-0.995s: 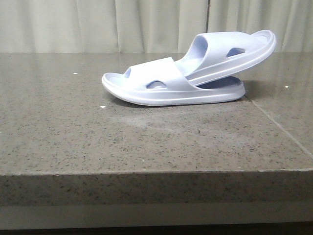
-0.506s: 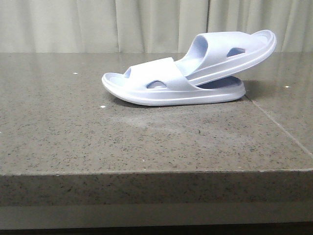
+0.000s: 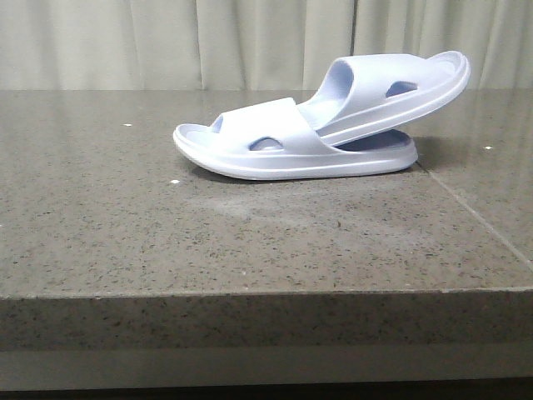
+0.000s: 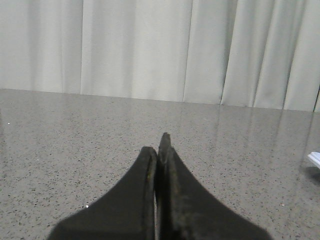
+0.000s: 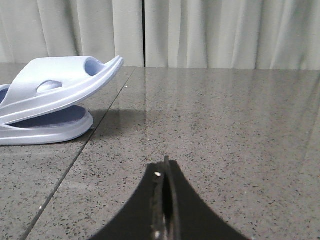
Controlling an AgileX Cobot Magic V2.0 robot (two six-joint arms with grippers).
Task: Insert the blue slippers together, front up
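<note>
Two pale lavender-blue slippers sit at the back of the stone table. One slipper (image 3: 275,150) lies flat, sole down. The other slipper (image 3: 391,87) has its heel pushed under the first one's strap, and its front sticks up to the right. They also show in the right wrist view, the tilted slipper (image 5: 60,85) over the flat one (image 5: 45,131). A corner of a slipper (image 4: 315,159) shows in the left wrist view. My left gripper (image 4: 159,145) is shut and empty, low over the table. My right gripper (image 5: 165,167) is shut and empty, apart from the slippers. Neither gripper shows in the front view.
The speckled grey stone table (image 3: 250,242) has a seam line (image 3: 475,215) running from under the slippers toward the front right. Its front edge (image 3: 266,292) is near the camera. Pale curtains (image 3: 166,42) hang behind.
</note>
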